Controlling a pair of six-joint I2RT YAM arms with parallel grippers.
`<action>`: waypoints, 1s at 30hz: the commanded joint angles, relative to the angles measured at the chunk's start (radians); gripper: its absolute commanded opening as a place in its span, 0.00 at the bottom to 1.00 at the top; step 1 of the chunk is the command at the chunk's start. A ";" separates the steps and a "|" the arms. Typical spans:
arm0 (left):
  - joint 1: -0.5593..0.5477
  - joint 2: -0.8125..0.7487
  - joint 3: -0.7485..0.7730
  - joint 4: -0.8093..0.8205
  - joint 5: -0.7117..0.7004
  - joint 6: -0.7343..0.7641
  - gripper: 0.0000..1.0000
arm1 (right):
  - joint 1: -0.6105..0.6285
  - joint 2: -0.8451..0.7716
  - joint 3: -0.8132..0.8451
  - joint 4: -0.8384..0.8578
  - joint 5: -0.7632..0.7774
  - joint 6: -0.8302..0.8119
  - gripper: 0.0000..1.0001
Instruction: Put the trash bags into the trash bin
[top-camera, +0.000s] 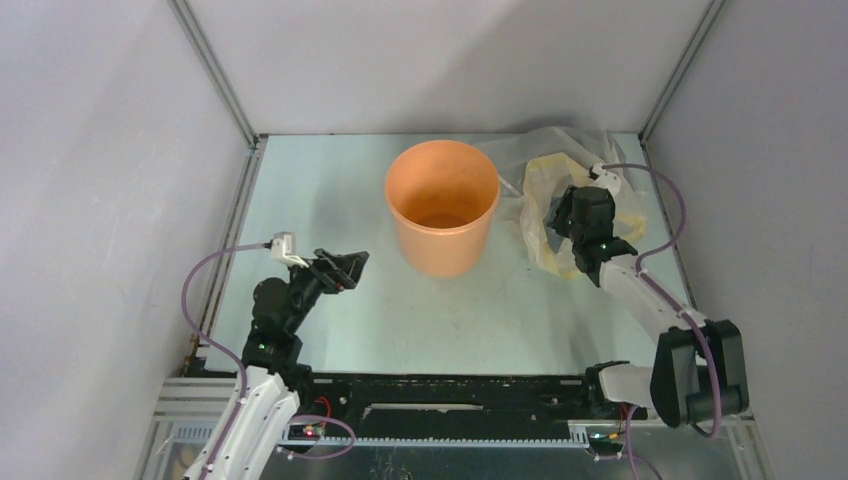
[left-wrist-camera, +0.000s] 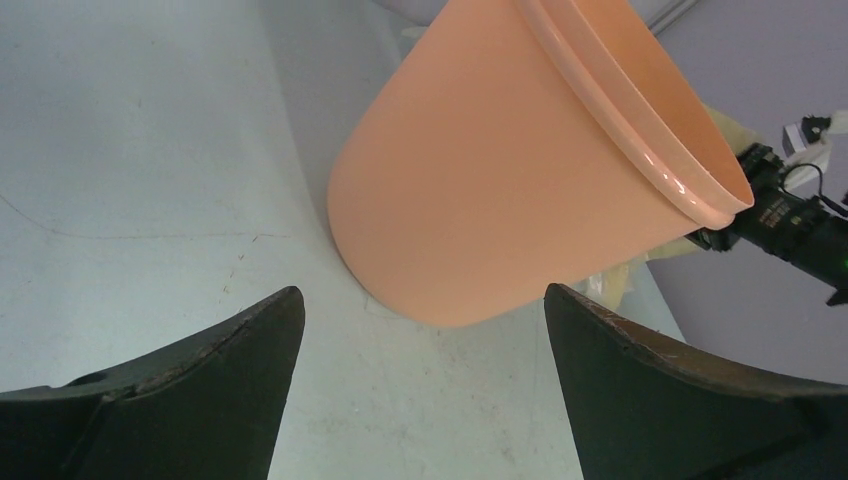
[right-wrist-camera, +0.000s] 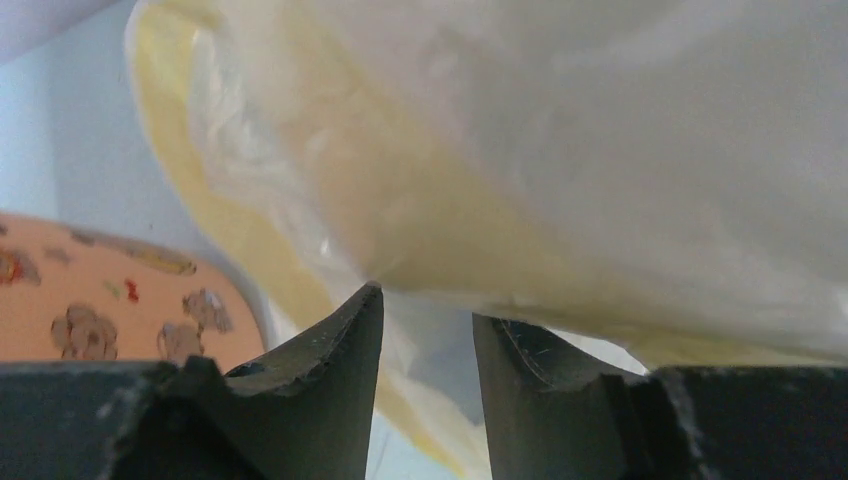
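Trash bag (top-camera: 556, 140) lies at two o'clock from the bucket (top-camera: 442, 205), behind the yellow bundle (top-camera: 538, 178), where I see my right gripper (right-wrist-camera: 425, 305) narrowed around plastic, grip unclear; left gripper (top-camera: 348, 262) gapes wide.

No word, number, brand or label can be read from where I stand, in any of the three views. The nearest thing to a marking is at about eight o'clock in the right wrist view: an orange printed patch (right-wrist-camera: 100, 290) with small brown figures and a red speck on it. These are pictures rather than letters, and too blurred to make out.
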 joint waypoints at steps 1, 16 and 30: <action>-0.005 -0.007 0.011 0.059 0.030 0.027 0.97 | -0.068 0.085 0.071 0.116 -0.029 0.014 0.41; -0.005 0.002 0.001 0.084 0.030 0.027 0.97 | -0.125 0.420 0.296 0.086 0.081 -0.039 0.46; -0.005 0.007 0.002 0.089 0.031 0.030 0.96 | -0.169 0.461 0.344 0.019 0.002 -0.016 0.39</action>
